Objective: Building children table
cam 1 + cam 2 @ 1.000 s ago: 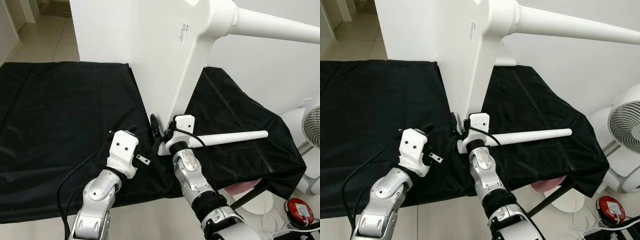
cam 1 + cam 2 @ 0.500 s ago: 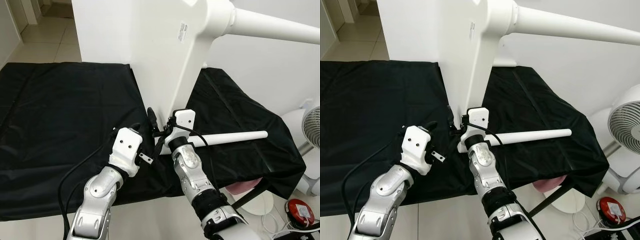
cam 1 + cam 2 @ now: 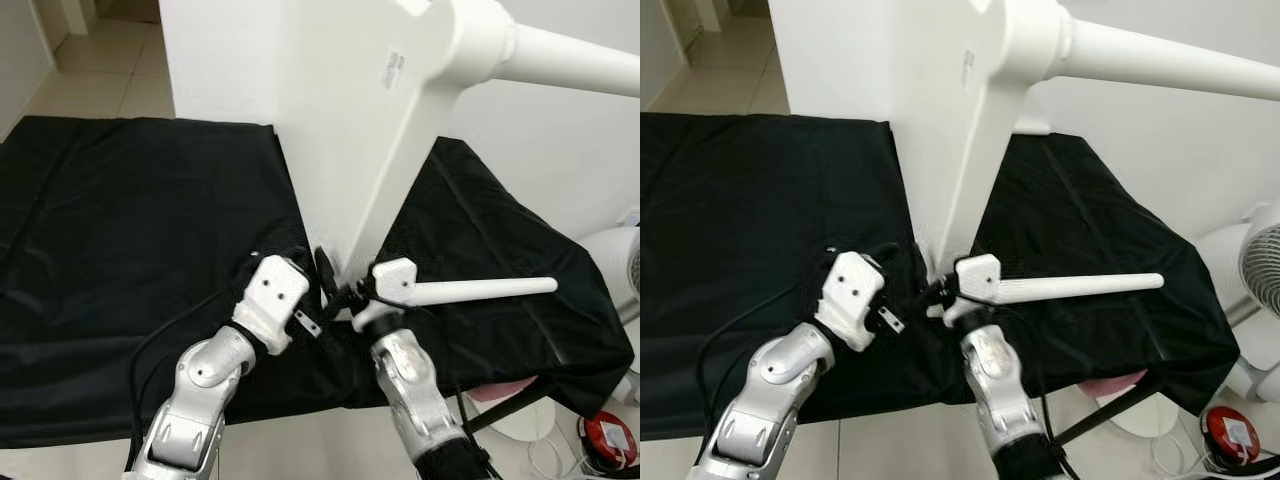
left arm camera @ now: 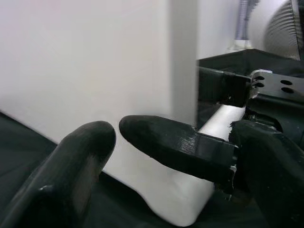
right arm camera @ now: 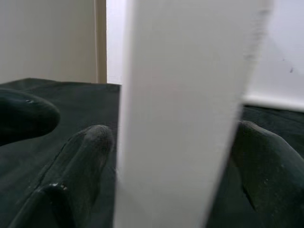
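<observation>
A white table top (image 3: 340, 130) stands on edge on a black cloth (image 3: 120, 200), leaning to the right. One white leg (image 3: 570, 55) is fixed to it near the top and sticks out rightward. A loose white leg (image 3: 480, 290) lies on the cloth behind my right wrist. My right gripper (image 3: 340, 290) is at the panel's bottom corner, shut on its edge (image 5: 175, 118), one finger (image 5: 90, 142) on each side. My left gripper (image 3: 312, 268) sits just left of that corner, its fingertips (image 4: 102, 135) nearly together against the panel's white face, holding nothing.
The black cloth covers a wide low surface and drops off at its front and right edges. A white fan (image 3: 1260, 270) stands to the right. A red object (image 3: 605, 435) and cables lie on the floor. Tiled floor (image 3: 100, 60) lies beyond.
The camera has shifted. My left gripper has barely moved and is still just left of the panel's bottom corner. The panel now leans further right, with my right gripper still at its lower edge.
</observation>
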Controlling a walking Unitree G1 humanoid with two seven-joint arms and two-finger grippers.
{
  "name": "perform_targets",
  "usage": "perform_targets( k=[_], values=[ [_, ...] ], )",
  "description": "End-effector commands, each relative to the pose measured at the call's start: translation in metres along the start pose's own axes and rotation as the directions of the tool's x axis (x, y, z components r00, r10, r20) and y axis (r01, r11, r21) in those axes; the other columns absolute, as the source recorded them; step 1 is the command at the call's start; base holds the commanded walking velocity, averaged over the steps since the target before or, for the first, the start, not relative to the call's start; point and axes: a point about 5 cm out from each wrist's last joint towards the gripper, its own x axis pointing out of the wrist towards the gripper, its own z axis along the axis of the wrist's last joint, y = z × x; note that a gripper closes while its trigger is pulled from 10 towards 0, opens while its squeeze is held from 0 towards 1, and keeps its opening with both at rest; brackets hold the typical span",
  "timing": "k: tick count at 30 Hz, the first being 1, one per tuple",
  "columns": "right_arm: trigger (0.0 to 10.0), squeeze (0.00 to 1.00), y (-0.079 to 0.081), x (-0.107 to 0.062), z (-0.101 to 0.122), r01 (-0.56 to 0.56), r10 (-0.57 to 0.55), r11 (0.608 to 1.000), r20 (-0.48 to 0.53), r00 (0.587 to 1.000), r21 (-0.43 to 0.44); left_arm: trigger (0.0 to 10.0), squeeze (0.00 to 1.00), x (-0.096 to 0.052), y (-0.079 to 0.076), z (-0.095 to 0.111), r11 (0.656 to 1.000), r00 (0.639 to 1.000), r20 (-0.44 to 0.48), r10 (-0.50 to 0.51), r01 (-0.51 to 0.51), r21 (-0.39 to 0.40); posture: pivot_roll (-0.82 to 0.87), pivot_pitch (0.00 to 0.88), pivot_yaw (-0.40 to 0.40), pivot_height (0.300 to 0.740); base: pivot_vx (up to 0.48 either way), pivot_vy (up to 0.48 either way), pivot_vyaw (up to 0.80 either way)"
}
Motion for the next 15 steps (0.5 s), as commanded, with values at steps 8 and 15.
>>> perform_targets(
  k=[8,15],
  values=[
    [10.0,0.00,-0.020,-0.039,-0.010,-0.002,-0.006,0.997,-0.120,0.993,-0.071,10.0,0.00,-0.004,0.018,0.007,0.998,0.998,0.000,0.062,-0.062,0.022,0.05,0.000,-0.088,0.740,0.000,0.000,0.00],
    [10.0,0.00,-0.034,-0.068,-0.012,-0.013,-0.009,0.994,-0.198,0.980,-0.109,10.0,0.00,-0.004,0.021,0.008,1.000,0.999,-0.021,0.024,-0.024,0.005,0.04,0.000,-0.078,0.740,0.000,0.000,0.00]
  ],
)
